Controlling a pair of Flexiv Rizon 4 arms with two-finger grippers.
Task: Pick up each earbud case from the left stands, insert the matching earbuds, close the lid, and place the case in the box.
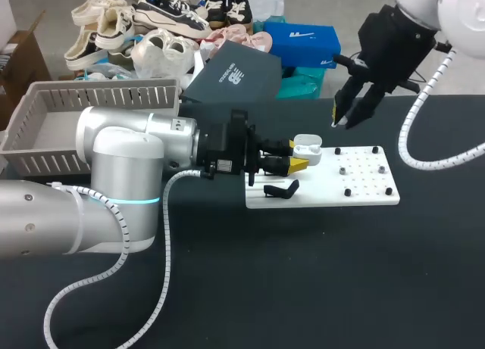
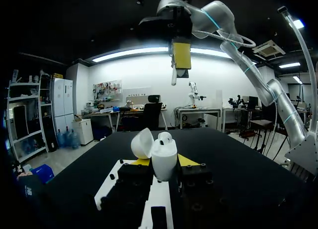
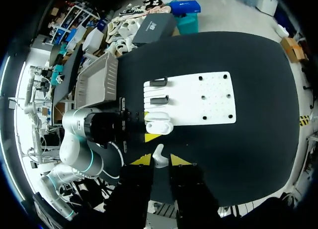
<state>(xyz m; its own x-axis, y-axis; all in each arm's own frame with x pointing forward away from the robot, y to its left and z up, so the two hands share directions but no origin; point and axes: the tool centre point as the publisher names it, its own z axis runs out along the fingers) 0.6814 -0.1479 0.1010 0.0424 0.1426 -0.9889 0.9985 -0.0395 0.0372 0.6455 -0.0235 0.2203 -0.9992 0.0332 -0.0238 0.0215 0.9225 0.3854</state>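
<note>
Holding: our left gripper (image 2: 164, 162) pinches the case (image 2: 162, 159) from both sides, upright, with the lid (image 2: 142, 143) open and tipped back.
Pinching: our right gripper (image 3: 159, 160) is closed on a white earbud (image 3: 158, 156), one tip on each side.
Right gripper place: raised near the board's far edge, apart from the case and not over it.
Case place: just above the left end of the white board (image 1: 364, 191), off its stand.
Case contents: a rounded white bit shows at the case mouth in the left wrist view. It may be a bud seated there, but we can't be sure.
Stand: the black stand (image 1: 280, 188) beside the case carries nothing. The right wrist view shows a second one, also bare.
Box: the grey box (image 1: 45, 114) sits well left of the board. We see no case in the part that shows, and our arm hides a corner.
Done, we judge: case picked up, lid open, earbud in hand.
Left, we judge: seat the earbud, shut the lid, put the case in the box.
Other cases: none seen.
</note>
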